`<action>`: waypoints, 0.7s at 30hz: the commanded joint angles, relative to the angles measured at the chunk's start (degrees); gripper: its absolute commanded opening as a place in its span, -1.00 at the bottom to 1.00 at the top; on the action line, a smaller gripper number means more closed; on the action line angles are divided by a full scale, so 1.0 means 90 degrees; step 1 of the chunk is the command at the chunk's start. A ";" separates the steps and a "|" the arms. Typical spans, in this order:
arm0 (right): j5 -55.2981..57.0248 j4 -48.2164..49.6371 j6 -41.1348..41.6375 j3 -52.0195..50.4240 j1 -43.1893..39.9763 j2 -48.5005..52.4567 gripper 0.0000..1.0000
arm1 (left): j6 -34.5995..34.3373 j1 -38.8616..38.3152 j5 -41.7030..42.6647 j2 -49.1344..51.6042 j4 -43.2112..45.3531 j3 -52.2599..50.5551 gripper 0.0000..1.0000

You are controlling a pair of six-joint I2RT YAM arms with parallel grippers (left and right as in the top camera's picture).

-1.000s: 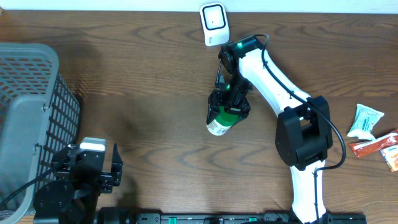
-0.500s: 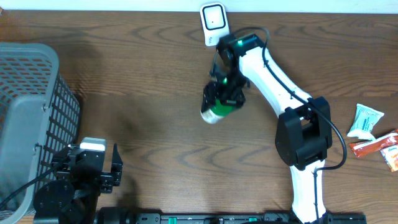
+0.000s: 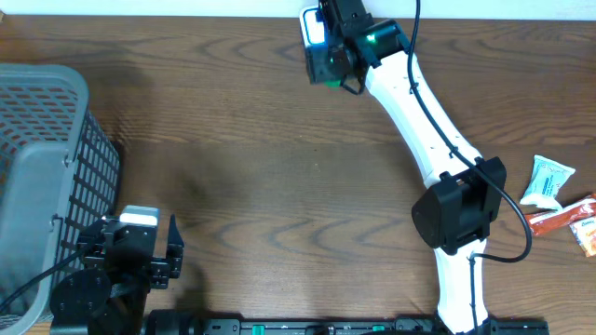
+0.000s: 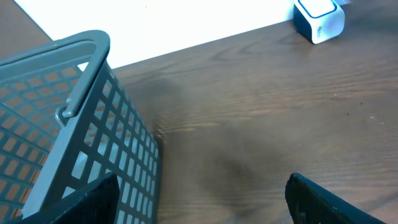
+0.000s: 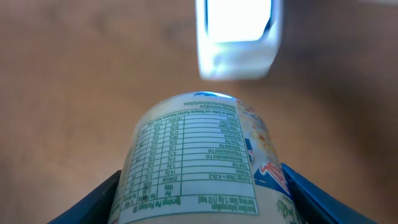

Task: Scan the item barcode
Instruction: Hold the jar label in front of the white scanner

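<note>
The item is a white cylindrical container (image 5: pixel 199 162) with a printed nutrition table and a green end (image 3: pixel 325 71). My right gripper (image 5: pixel 202 202) is shut on its sides, a blue finger on each flank. It holds the container just short of the white barcode scanner (image 5: pixel 239 37), which stands at the table's far edge (image 3: pixel 308 22). From overhead the right gripper (image 3: pixel 332 54) covers most of the container and part of the scanner. No barcode shows on the face I see. My left gripper (image 4: pixel 199 205) is open and empty near the front left (image 3: pixel 130 244).
A grey plastic basket (image 3: pixel 42 177) stands at the left, close beside the left gripper (image 4: pixel 68 124). Several snack packets lie at the right edge: a white one (image 3: pixel 546 179), a red one (image 3: pixel 557 220) and an orange one (image 3: pixel 587 238).
The right arm has stretched away from the table's middle to the far edge, carrying the container up to the scanner. The left arm has not moved.
</note>
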 commanded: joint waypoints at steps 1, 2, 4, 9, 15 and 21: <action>0.0816 0.0641 -0.0209 -0.0131 0.0044 -0.0046 -0.01 | 0.0010 -0.0024 -0.0010 -0.0036 0.0007 0.0017 0.71; 0.0811 0.0874 -0.0221 -0.0187 0.0036 -0.0046 0.01 | 0.0010 -0.0024 -0.0010 -0.0036 0.0007 0.0017 0.71; 0.0816 0.1321 -0.0262 -0.0311 0.0022 -0.0046 0.01 | 0.0010 -0.0024 -0.0010 -0.0036 0.0007 0.0017 0.71; 0.0884 0.2647 -0.0576 -0.0823 0.0007 -0.0015 0.02 | 0.0010 -0.0024 -0.0010 -0.0036 0.0007 0.0017 0.71; 0.0976 0.3798 -0.0804 -0.0935 -0.0012 0.0376 0.02 | 0.0010 -0.0024 -0.0010 -0.0036 0.0007 0.0017 0.71; 0.0979 0.4879 -0.0891 -0.0935 -0.0095 0.1146 0.13 | 0.0010 -0.0024 -0.0010 -0.0036 0.0007 0.0017 0.71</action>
